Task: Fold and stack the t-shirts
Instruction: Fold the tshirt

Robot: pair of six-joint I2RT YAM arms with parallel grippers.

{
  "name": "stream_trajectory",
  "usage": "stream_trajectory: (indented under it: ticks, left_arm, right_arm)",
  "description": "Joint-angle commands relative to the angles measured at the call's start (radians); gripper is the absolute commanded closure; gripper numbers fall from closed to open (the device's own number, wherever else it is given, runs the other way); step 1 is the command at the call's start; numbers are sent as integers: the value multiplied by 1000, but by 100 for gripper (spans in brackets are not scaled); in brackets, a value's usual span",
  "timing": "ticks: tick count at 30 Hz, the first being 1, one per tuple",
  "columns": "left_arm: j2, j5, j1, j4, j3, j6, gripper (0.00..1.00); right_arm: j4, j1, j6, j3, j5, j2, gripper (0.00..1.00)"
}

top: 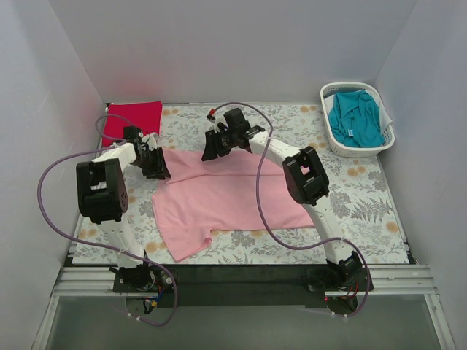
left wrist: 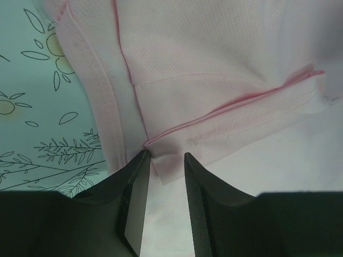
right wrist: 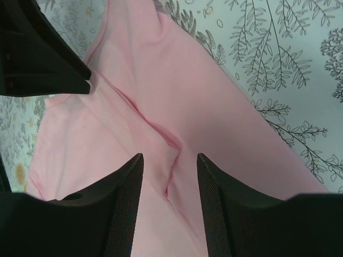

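Mid-bench (top: pixel 241 277), on the grey-and-orange floral cloth (top: pixel 365 211), a light pink t-shirt (top: pixel 226 197) spread out mostly flat, one sleeve trailing toward the near left. Far left corner: a bright red t-shirt (top: pixel 133 118), folded into a flat rectangle, close beside the pink one. Far right corner: a teal t-shirt (top: pixel 355 120) bunched inside the white slatted laundry basket (top: pixel 328 91). Left gripper (top: pixel 157 166) down at the pink shirt's far left edge, reaching in from the left. From the left wrist view, jaws set to a narrow gap, with the end of a stitched, doubled-over hem lying right between the tips and floral cloth showing just to the left; not pressed together on the fabric as far as visible. Right gripper (top: pixel 214 148) down at the shirt's far edge, near the middle, close beside the left one. From the right wrist view, jaws somewhat wider apart, straddling a small raised ridge of pink fabric, with the shirt's edge running diagonally across the patterned cloth on the right.
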Motion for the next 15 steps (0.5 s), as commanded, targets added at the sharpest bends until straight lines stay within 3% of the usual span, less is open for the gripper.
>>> stream_trajectory:
  ticks: [1,6,15]
  left_arm:
    - [-6,8,2,12,39,-11,70]
    - [-9,1,2,14,36,-15,74]
    - [-26,-81,2,15,28,-19,62]
  right_arm:
    - [38,16,20,1,8,23,48]
    - [44,27,21,1,8,41,46]
    - [46,39,27,1,-5,56,44]
